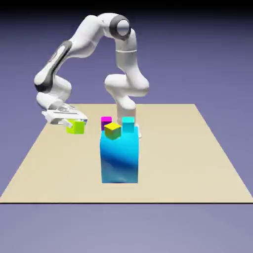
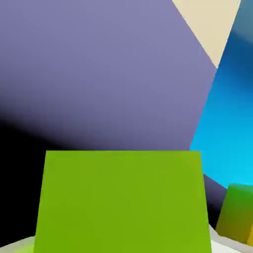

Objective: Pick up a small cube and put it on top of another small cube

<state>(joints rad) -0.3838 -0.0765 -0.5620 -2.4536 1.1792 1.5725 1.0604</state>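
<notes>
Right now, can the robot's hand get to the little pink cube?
Probably not yet. The gripper is shut on the lime cube, so it is busy, and the pink cube sits partly behind the tall blue block.

Both views are evenly and softly lit, and no glare or cast shadows are seen on the flat beige bench [image 1: 197, 163]. The blue-violet backdrop [image 1: 212, 49] is darkened toward the exterior view's top. In the hand view, a black patch is shown at lower left; edges are rendered sharp.

Beige table [image 1: 207, 163] — tall blue-cyan block [image 1: 119, 160] stands on it.
</notes>
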